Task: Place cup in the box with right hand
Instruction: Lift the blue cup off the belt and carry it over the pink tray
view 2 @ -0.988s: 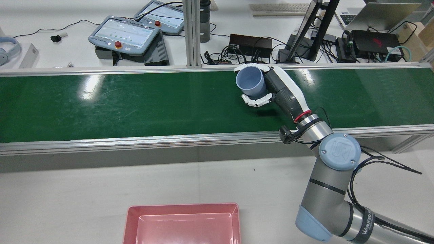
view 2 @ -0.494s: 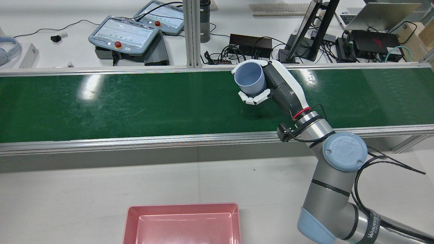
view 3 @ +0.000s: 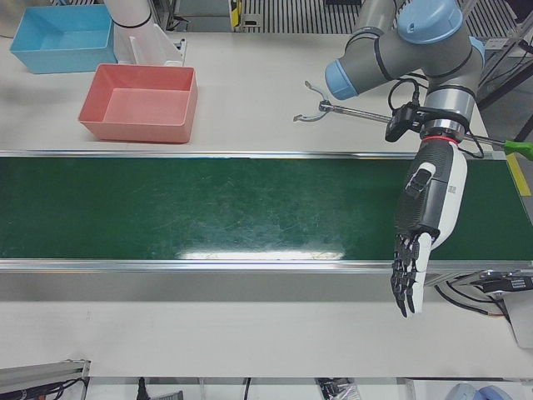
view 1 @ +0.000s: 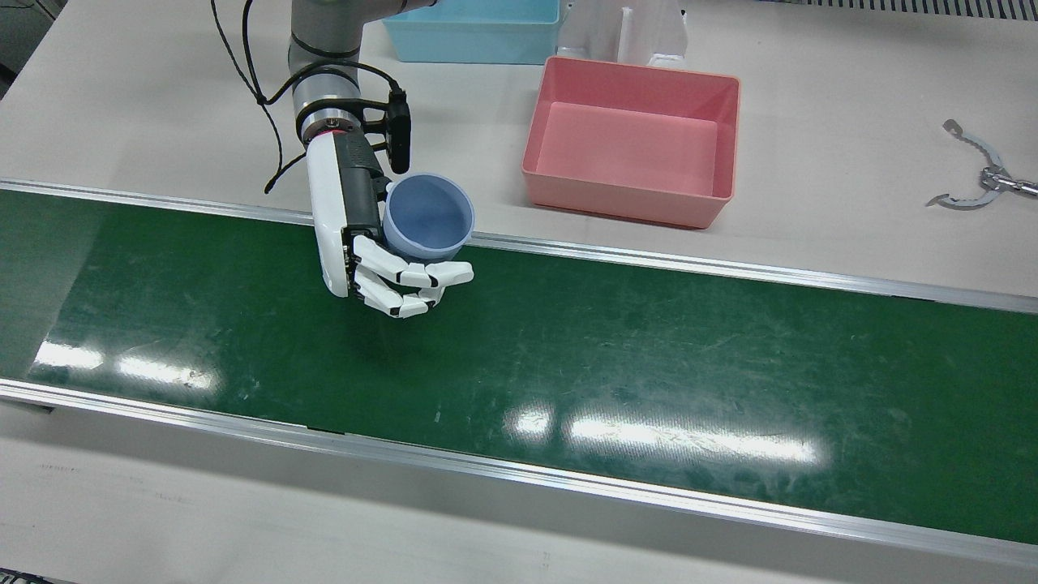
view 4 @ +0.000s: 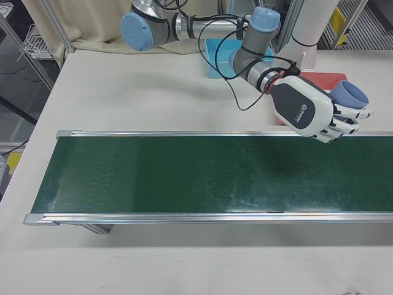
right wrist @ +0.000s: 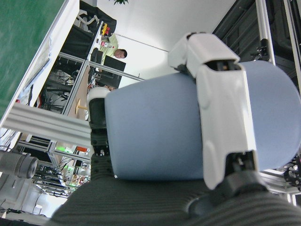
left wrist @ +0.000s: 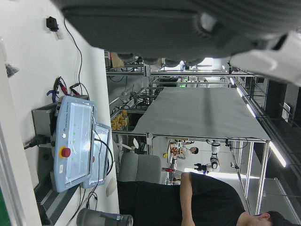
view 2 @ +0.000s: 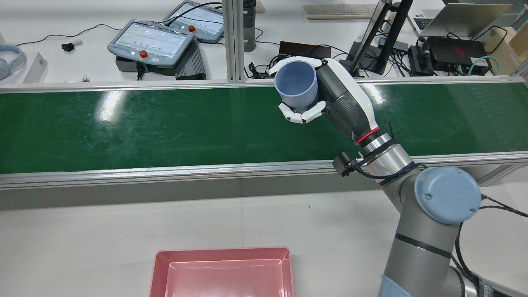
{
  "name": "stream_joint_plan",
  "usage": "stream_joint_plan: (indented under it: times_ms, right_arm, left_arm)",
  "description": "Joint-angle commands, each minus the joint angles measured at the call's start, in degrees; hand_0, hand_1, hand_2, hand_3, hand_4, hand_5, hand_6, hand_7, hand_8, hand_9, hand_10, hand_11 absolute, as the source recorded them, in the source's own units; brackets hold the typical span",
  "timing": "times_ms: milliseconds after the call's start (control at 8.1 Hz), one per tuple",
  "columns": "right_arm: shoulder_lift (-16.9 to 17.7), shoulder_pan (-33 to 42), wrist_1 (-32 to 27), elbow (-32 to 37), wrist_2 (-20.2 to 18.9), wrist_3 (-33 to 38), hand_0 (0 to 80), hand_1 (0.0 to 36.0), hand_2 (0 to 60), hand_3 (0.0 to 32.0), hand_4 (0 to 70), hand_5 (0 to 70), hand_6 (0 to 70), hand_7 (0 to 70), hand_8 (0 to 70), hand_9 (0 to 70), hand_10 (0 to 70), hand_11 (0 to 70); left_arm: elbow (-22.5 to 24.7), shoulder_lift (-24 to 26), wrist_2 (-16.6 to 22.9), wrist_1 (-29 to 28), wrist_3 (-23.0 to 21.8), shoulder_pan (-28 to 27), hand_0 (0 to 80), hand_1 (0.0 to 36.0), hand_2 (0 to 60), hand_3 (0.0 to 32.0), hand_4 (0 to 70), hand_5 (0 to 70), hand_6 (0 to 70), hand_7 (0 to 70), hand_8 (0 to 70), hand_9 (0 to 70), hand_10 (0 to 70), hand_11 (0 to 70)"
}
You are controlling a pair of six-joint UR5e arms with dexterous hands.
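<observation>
The right hand grips a blue cup upright, fingers wrapped around its wall, above the green conveyor belt. The pink box sits well apart on the table. The left hand hangs with fingers extended, holding nothing.

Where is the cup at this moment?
The cup is held in the right hand, above the near-robot edge of the green belt. In the front view it is left of the pink box, not in it.
</observation>
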State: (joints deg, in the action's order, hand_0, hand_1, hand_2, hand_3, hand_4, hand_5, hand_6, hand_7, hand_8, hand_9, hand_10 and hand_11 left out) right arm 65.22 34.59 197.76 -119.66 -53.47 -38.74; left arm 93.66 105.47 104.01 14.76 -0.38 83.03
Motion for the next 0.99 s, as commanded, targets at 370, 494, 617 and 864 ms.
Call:
stream_joint_plan:
  times_ms: [370, 494, 617, 864]
  right_arm:
    - [0.7, -23.5, -0.7, -8.4, 1.0, -16.7, 80.0, 36.0, 60.0, 0.0, 11.1, 26.0, 33.3, 70.0, 64.9, 70.0, 42.8, 64.3]
    - [0.6, -26.1, -1.0, -8.2, 1.4, -18.8, 80.0, 36.0, 60.0, 0.0, 11.0, 25.9, 32.8, 70.0, 64.2, 70.0, 42.4, 63.7]
    - [1.0, -27.8, -1.0, -8.1, 1.5, -19.9, 80.0, 36.0, 60.0, 0.0, 10.6, 25.7, 32.1, 70.0, 62.9, 70.0, 41.6, 62.6]
    - [4.3, -27.8, -1.0, -8.1, 1.4, -19.5, 80.0, 36.0, 60.0, 0.0, 9.0, 24.9, 28.7, 70.0, 57.3, 70.0, 37.7, 57.3]
  left_arm:
    - [-0.1, 0.0, 0.1, -0.1, 0.0, -0.1, 0.0, 0.0, 0.0, 0.0, 0.0, 0.0, 0.0, 0.0, 0.0, 0.0, 0.0, 0.0]
    - [-0.1, -0.1, 0.0, -0.1, 0.0, 0.0, 0.0, 0.0, 0.0, 0.0, 0.0, 0.0, 0.0, 0.0, 0.0, 0.0, 0.0, 0.0]
    - [-0.1, 0.0, 0.0, -0.1, 0.0, 0.0, 0.0, 0.0, 0.0, 0.0, 0.0, 0.0, 0.0, 0.0, 0.0, 0.0, 0.0, 0.0]
    - [-0.1, 0.0, 0.0, -0.1, 0.0, 0.0, 0.0, 0.0, 0.0, 0.0, 0.0, 0.0, 0.0, 0.0, 0.0, 0.0, 0.0, 0.0]
